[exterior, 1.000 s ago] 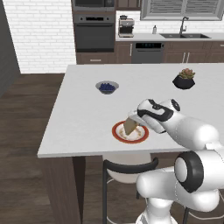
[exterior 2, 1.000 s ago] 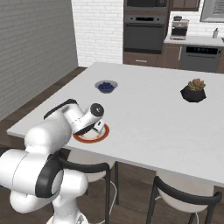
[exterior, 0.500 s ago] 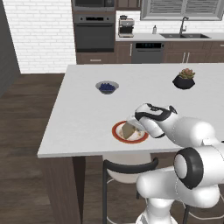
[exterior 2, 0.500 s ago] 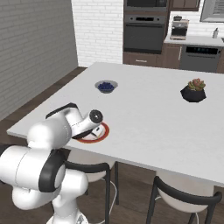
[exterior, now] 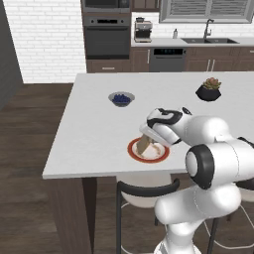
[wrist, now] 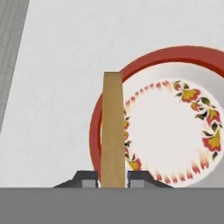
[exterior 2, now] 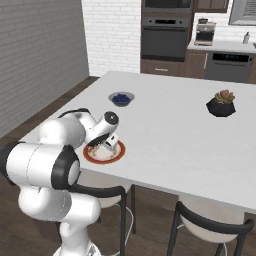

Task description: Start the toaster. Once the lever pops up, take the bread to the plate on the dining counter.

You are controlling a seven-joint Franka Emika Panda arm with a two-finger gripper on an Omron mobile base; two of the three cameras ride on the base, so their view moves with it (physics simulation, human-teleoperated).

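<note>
My gripper (exterior: 147,142) is shut on the bread (exterior: 144,144), a tan slice held on edge just above the plate (exterior: 131,151). In the hand view the bread (wrist: 112,131) rises edge-on between the two fingertips (wrist: 89,179) of the gripper (wrist: 113,178), over the left rim of the red-rimmed plate (wrist: 175,54). The plate (exterior 2: 90,156) lies near the front edge of the white dining counter (exterior 2: 175,130), with the gripper (exterior 2: 111,144) above its left half. The toaster is out of view.
A small grey bowl of blueberries (exterior: 121,98) sits farther back on the dining counter (exterior: 94,129), and a dark potted plant (exterior: 208,90) stands to the right. Stools (exterior: 146,191) stand under the front edge. Ovens and a sink line the back wall.
The hand has gone up a little and slightly to the left with the bread, still close over the plate. The grip on the bread has not changed.
</note>
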